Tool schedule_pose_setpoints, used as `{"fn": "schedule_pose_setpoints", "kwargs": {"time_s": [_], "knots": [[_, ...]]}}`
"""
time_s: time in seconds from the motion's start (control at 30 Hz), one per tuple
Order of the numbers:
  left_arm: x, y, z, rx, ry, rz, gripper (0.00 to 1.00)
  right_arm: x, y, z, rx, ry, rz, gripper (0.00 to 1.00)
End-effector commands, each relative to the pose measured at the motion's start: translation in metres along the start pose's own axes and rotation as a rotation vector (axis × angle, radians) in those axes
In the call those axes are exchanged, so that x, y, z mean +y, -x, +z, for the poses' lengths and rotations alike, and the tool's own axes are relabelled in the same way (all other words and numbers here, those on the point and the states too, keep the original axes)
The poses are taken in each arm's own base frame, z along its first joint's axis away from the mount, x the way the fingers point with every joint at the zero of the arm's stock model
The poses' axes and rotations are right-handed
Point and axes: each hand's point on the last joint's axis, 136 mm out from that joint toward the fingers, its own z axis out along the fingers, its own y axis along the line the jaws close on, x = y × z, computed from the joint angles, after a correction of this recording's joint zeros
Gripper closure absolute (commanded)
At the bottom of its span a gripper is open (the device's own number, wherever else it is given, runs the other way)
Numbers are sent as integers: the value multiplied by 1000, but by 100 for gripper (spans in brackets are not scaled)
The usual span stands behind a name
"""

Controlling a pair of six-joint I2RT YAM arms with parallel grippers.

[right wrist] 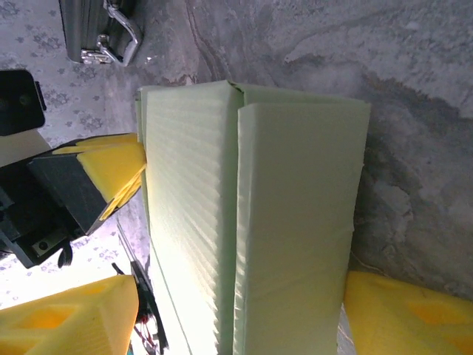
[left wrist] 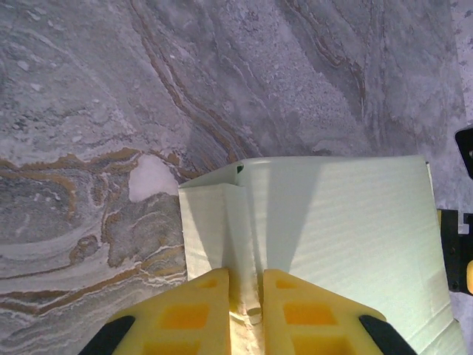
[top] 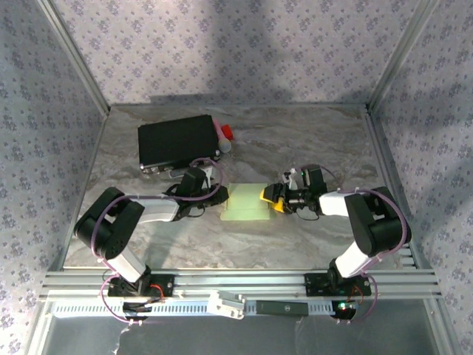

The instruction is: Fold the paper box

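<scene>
Two grippers at the paper box (top: 246, 202), centre of table (top: 310, 237). Flap-closing step, likely: left gripper (left wrist: 244, 292) pinches an end flap (left wrist: 238, 237); right gripper (top: 272, 197) straddles the body, jaws wide, contact unclear. Next: fold flap inward, steadily.

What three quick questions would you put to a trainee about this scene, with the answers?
1. True or false: the left claw is shut on an edge of the box.
2. What lies beyond the left arm, at the far left? A: a black case. B: a bowl. C: a book.
3. Fill the gap: the right claw is ___, with a finger on each side of the box.

Key: 1 true; 2 A; 3 open.
</scene>
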Motion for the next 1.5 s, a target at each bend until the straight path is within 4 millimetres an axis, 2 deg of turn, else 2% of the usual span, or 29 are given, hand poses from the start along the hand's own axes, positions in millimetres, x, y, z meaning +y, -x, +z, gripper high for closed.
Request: {"fn": "schedule_pose_setpoints", "kwargs": {"time_s": [0.0,0.3,0.43,0.53,0.8,1.0,1.07,1.2,1.27,1.37,1.47], "knots": [[63,-48,1,137,187,-74,87,13,-1,9,7,73,-1,28],[71,-45,0,118,170,-115,88,40,1,18,-3,126,21,32],[78,-44,-4,110,178,-135,88,26,2,12,-22,16,66,32],[82,-43,-7,105,180,-141,89,24,-1,8,-28,11,66,30],[84,-45,-7,115,172,-147,89,19,-9,30,24,30,74,29],[90,-50,-6,124,186,-150,89,17,-6,35,20,34,88,31],[94,-51,-6,128,194,-154,89,12,-5,30,13,6,95,32],[97,-53,-7,126,201,-152,89,3,0,2,-54,-47,108,32],[98,-53,-8,124,206,-153,89,4,-2,-5,-63,-70,98,31],[99,-52,-9,120,203,-156,89,9,-2,-5,-64,-66,82,30],[102,-53,-11,122,210,-160,90,8,-4,7,-34,-52,90,29]]}}
